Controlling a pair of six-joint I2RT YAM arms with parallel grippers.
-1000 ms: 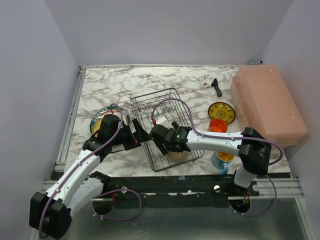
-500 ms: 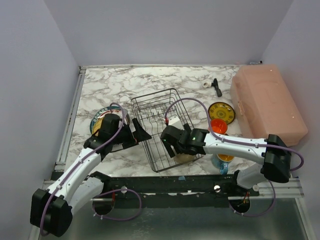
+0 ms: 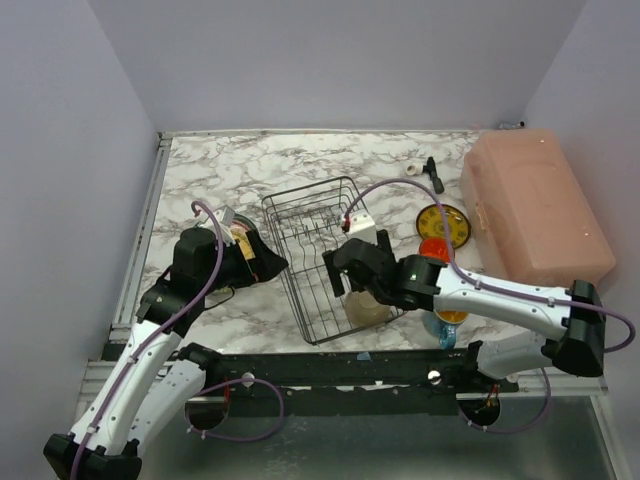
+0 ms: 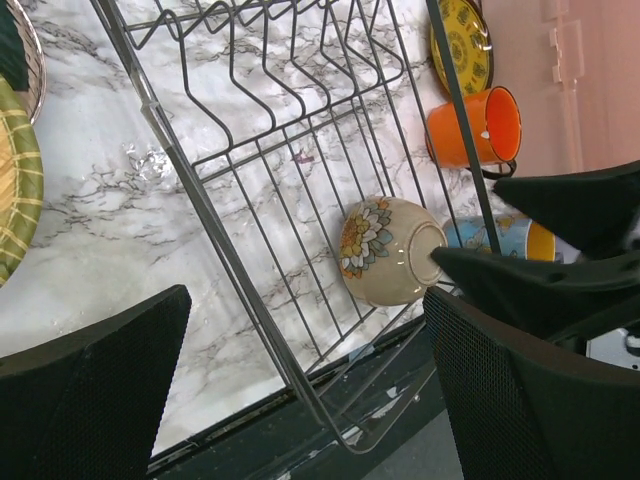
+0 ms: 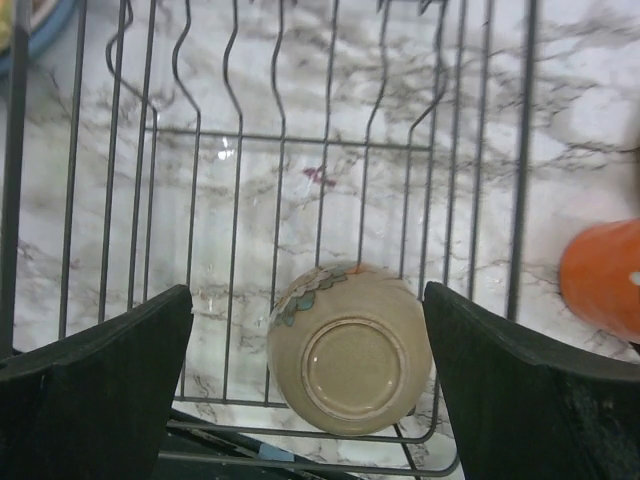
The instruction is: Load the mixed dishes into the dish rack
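I see a black thin-wire rectangular dish rack [image 3: 305, 228] with upright plate tines sitting at an angle in the middle of a grey-veined white marble table [image 3: 220, 170]. A cream ceramic bowl with a painted flower band [image 3: 366, 309] lies inside the rack at its near right corner, upside down, its round foot ring facing up in the right wrist view. The right gripper [image 3: 340, 280] hangs above the rack, over that bowl, with its two black fingers spread wide on either side and nothing between them. The left gripper [image 3: 268, 258] is at the rack's left edge, its fingers likewise spread wide and empty. In the left wrist view, part of a round plate with a green rim and yellow stripes [image 4: 15, 190] shows on the table left of the rack. Just right of the rack, outside it, stand an orange ceramic mug [image 3: 436, 250] and, nearer to me, a blue mug with a yellow inside [image 3: 445, 320]. A small round yellow plate with a dark rim [image 3: 444, 224] lies flat just behind the orange mug. A large pink plastic box [image 3: 535, 205] fills the right side of the table, and a small black tool [image 3: 433, 175] lies near the back edge.
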